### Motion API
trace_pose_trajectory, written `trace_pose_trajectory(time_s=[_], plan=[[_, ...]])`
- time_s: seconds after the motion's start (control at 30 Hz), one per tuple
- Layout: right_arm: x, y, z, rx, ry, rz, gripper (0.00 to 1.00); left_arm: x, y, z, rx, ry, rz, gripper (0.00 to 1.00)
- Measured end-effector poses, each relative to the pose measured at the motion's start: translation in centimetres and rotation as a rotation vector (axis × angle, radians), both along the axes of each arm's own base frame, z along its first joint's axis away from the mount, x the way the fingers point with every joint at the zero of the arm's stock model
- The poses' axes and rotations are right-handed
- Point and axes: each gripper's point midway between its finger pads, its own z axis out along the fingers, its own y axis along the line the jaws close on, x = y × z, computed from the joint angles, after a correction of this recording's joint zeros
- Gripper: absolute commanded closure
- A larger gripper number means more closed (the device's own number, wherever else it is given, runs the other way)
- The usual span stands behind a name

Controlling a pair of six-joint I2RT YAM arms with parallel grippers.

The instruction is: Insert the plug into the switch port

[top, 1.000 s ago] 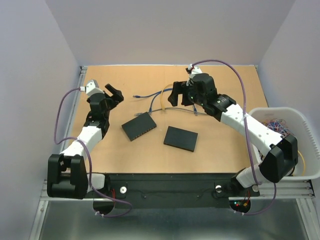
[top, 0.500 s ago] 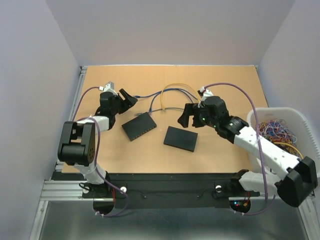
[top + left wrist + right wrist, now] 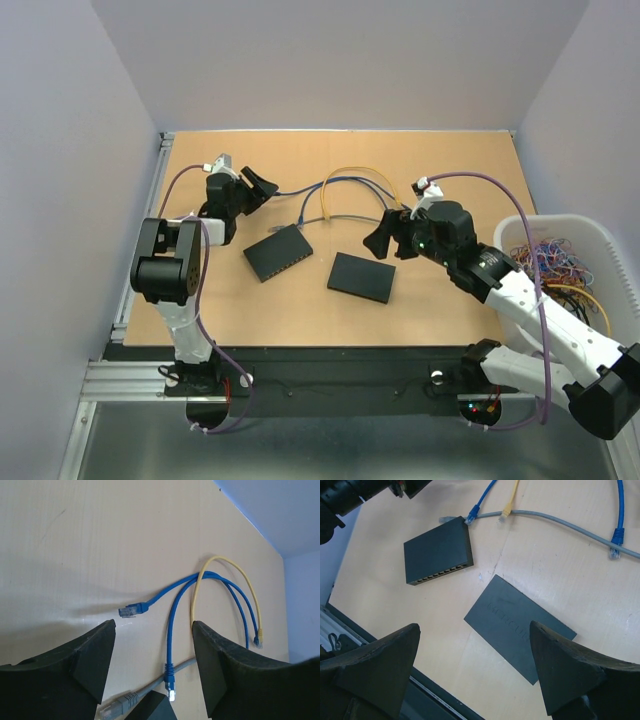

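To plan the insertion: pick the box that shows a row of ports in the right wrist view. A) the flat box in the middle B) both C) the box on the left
C: the switch on the left shows a row of ports along its edge, while the flat box shows only a lettered top.

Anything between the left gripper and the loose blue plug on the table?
Nothing visible does. The blue plug lies on bare table just ahead of the open left gripper, with only wood between them.
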Motion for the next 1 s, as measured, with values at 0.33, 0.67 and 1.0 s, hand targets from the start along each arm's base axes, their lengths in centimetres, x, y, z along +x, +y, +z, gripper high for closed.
trace_pose_trajectory(time_s=[0.33,0.67,1.0], plan=[[-0.2,-0.2,-1.9,-0.03,0.038,-0.004,0.05,1.5,0.0,-3.0,-0.005,0.058,0.014,0.39],[-0.2,-0.3,-1.9,-0.032,0.038,-0.008,0.05,3.3,-0.4,-2.1,-0.019,0.026,0.014,0.65],[-0.4,-0.5,-3.0,-0.047,0.056,-0.011,0.05,3.2,-1.1,-3.0,-0.023,0.043,0.0,1.0]])
